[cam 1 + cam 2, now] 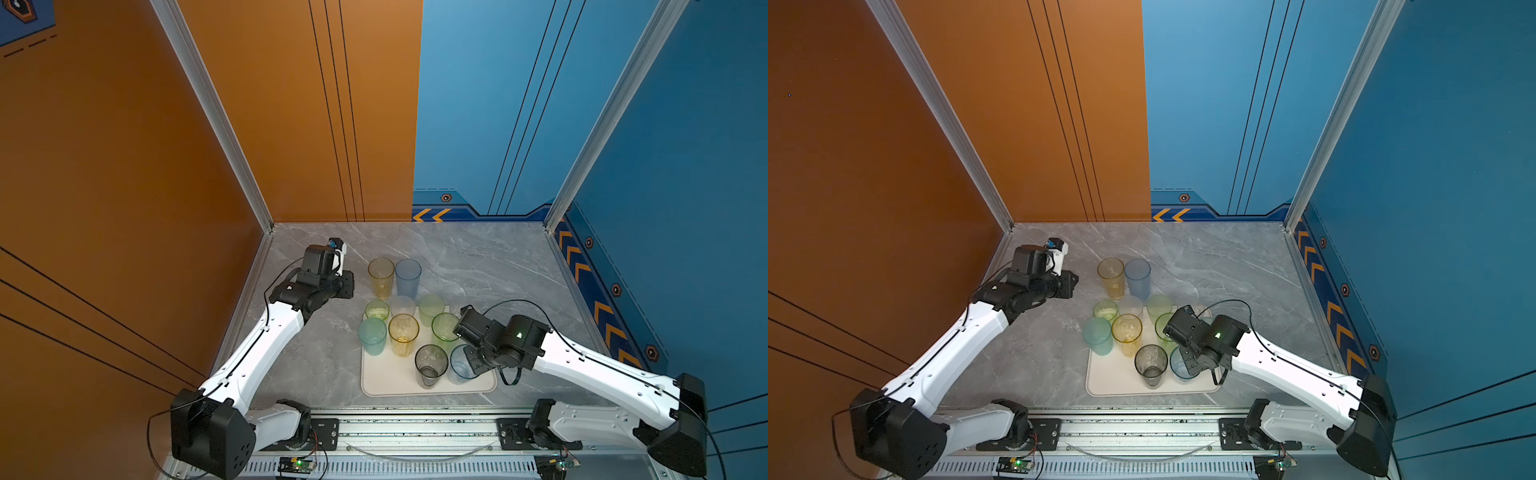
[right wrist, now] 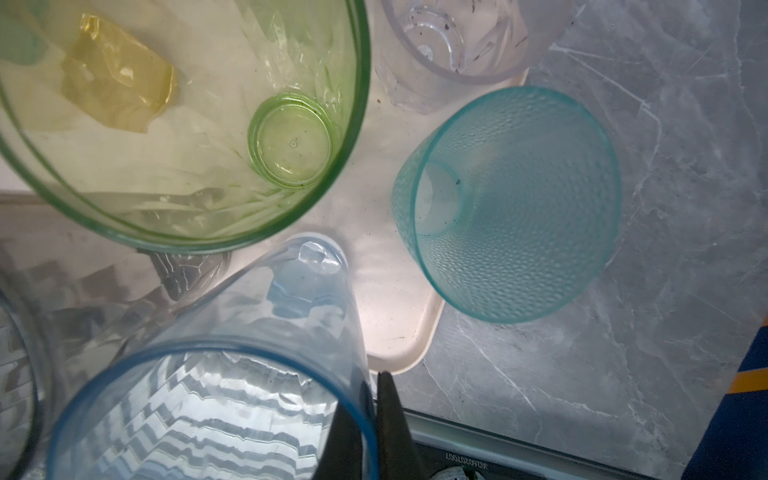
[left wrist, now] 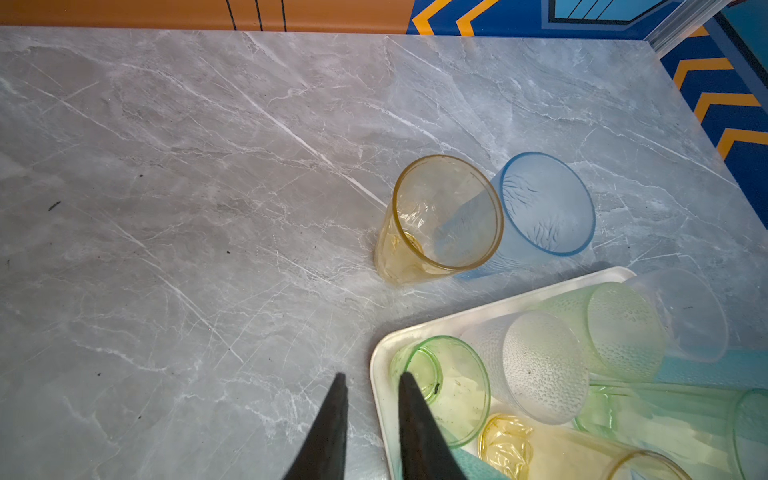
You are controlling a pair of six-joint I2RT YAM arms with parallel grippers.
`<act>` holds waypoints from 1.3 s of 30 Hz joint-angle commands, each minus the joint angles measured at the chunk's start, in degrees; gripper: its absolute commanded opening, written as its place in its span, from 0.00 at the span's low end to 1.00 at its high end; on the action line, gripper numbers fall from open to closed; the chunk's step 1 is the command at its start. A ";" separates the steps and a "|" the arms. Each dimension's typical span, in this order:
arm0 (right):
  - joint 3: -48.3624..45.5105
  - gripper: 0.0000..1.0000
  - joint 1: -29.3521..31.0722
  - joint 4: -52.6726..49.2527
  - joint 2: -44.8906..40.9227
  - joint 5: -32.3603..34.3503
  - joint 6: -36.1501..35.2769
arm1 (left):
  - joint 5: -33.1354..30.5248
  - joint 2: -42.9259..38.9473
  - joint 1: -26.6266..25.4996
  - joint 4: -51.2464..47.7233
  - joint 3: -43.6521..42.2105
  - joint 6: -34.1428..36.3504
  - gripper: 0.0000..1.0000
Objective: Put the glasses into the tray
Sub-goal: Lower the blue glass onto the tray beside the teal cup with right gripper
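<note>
Standing on the cream tray (image 1: 386, 376): tinted glasses, upright and closely grouped, among them a smoky grey glass (image 1: 431, 365) and a pale blue glass (image 2: 199, 415) at the near end. Right fingers (image 2: 390, 415): closed on the rim of the pale blue glass, one inside, one outside. Left fingers (image 3: 332, 419): slightly parted, nothing held, over the grey marbled surface (image 3: 166, 208) just beside the tray's corner. A yellow glass (image 1: 380, 277) and a frosted blue glass (image 1: 408, 277) are set side by side off the tray, beyond its far edge.
</note>
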 commanded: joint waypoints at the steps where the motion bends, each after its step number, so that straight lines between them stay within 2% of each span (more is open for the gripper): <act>1: -1.15 0.00 -0.51 1.17 0.31 -0.65 0.99 | -0.41 0.25 -0.42 -1.59 1.83 0.95 0.24; 15: -1.82 0.04 -0.90 1.88 1.42 -2.67 0.33 | -0.69 0.31 -0.54 -1.94 1.80 1.20 0.24; 24: -1.84 0.15 -1.01 1.46 1.07 -2.94 0.34 | -0.78 0.33 -0.59 -2.12 1.76 1.37 0.24; 39: -1.04 0.25 -1.16 1.37 0.31 -2.73 0.13 | -1.41 0.38 -0.76 -2.63 1.67 1.64 0.24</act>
